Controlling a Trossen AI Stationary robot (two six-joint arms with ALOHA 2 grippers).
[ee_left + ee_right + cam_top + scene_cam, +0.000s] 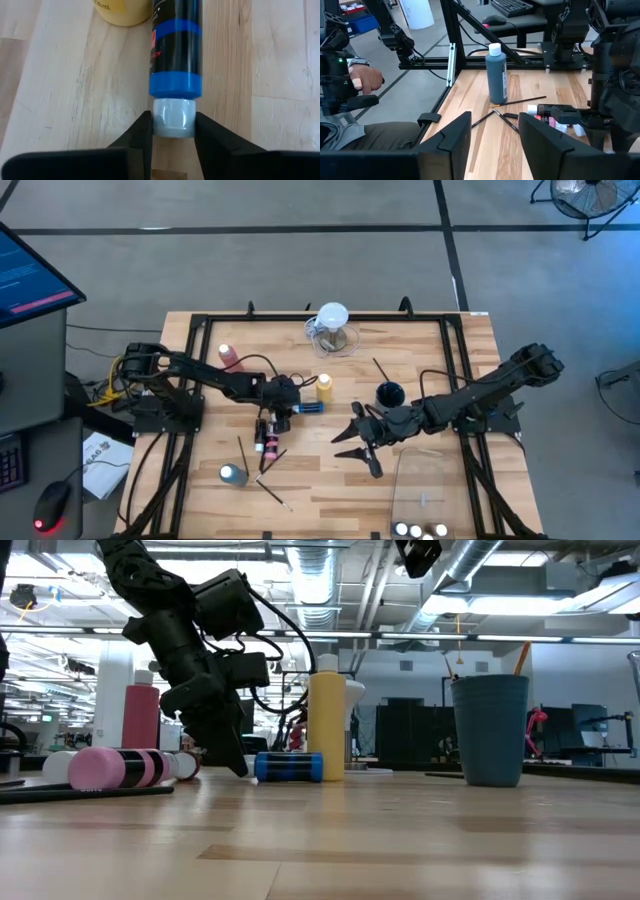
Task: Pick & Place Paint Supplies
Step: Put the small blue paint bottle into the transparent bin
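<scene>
The left gripper (172,131) is low over the middle of the wooden table (330,480), its two dark fingers closed against the pale cap of a blue squeeze bottle (176,47) that lies on its side on the boards. Just beside that bottle stands a yellow squeeze bottle (327,724), upright. A pink-red bottle (142,716) stands farther back near the left rail, and a pink-capped tube (118,768) lies flat near the left arm. A dark blue cup (489,729) sits right of centre with what seem to be brush handles sticking up out of it, though its inside is hidden. The right gripper (360,442) hangs just in front of the cup, jaws apart and holding nothing. A dark teal white-capped bottle (496,73) stands upright near the front left, with thin paintbrushes (517,102) lying loose beside it. A clear bin (428,490) at the front right holds small white-capped bottles (420,530).
</scene>
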